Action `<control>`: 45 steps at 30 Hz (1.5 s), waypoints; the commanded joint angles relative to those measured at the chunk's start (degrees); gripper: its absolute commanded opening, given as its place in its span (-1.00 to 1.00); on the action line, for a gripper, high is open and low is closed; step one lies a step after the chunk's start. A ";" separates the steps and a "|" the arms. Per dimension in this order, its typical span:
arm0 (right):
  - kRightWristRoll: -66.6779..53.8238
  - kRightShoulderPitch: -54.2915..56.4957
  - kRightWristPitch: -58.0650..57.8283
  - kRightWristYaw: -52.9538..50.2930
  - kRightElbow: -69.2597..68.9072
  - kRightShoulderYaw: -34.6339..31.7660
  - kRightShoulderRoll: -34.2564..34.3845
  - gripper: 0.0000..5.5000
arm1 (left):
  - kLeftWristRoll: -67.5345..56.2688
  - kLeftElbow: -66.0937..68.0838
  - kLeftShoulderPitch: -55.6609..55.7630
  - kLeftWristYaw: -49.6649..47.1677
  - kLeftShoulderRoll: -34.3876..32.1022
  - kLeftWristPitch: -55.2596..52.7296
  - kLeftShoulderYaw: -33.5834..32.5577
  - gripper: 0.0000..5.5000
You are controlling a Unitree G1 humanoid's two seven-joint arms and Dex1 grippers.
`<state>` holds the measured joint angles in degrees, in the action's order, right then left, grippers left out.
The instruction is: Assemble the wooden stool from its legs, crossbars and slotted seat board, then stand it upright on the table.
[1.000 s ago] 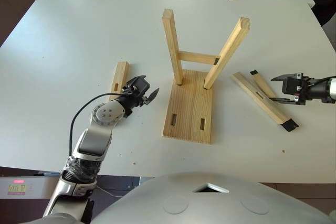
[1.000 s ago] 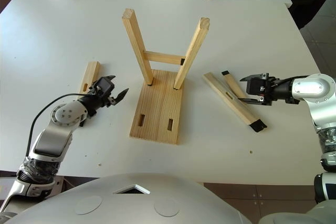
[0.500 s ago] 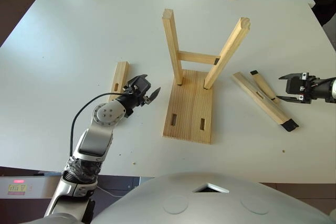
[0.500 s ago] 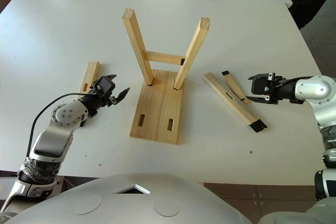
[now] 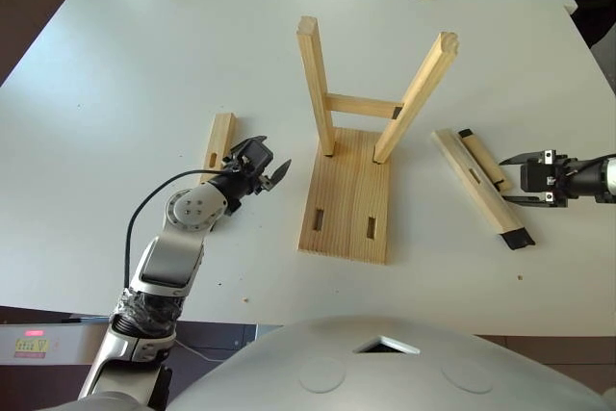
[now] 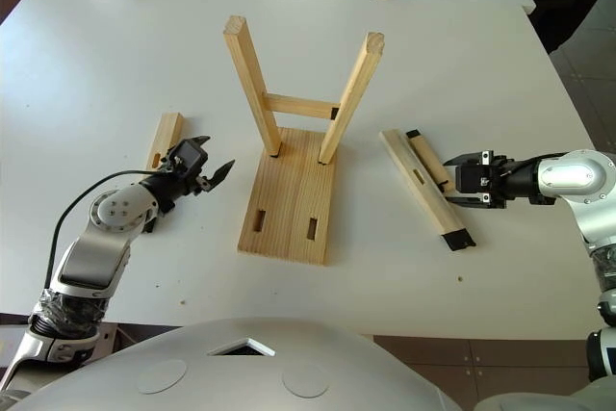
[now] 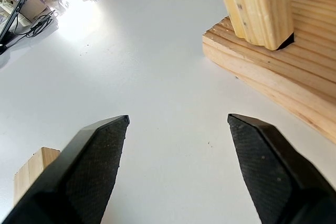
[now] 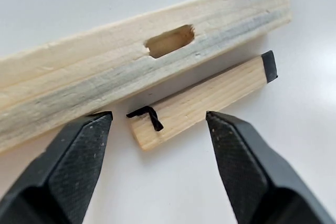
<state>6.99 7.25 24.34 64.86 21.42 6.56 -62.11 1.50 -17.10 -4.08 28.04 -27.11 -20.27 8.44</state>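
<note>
Our right gripper [image 6: 449, 180], fingers apart, straddles the short crossbar [image 8: 202, 100] at three o'clock of the seat board [image 6: 289, 209]; closing crooked, we could shove the loose leg [image 8: 131, 56] close beside it; left gripper [image 5: 270, 158] spread too, holding nothing.

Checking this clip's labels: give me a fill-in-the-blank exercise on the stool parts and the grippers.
The flat slotted wooden seat board holds ___ upright wooden legs joined by a fitted crossbar. The right gripper is ___, at an end of the short black-tipped wooden crossbar. The left gripper sits beside a loose wooden leg lying to the robot's ___ of the board. Missing: two; open; left.
</note>
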 commanded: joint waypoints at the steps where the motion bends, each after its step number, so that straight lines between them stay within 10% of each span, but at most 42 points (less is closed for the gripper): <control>1: -1.03 -1.14 -2.97 -1.01 -3.81 -0.65 0.76 0.20 | 0.01 -0.37 -0.22 0.39 -0.29 -0.28 -0.03 0.27; 14: -8.44 -1.13 -33.59 -9.09 -14.18 -6.96 8.16 0.20 | 0.27 -0.87 -1.04 -0.70 0.51 -0.72 -0.10 0.27; 21: -14.92 0.14 -59.86 -12.43 -19.39 -10.36 9.90 0.59 | 0.11 -1.50 -1.64 -0.49 -0.17 -1.40 -1.09 0.26; 45: -13.43 -1.11 -58.11 -16.92 -16.31 -9.00 10.18 0.59 | 0.17 -2.75 -2.43 -0.56 0.30 -2.27 -0.95 0.26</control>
<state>-7.73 6.23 -35.49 48.53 4.86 -3.15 -51.81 1.58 -19.36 -6.26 27.52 -26.56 -21.77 7.60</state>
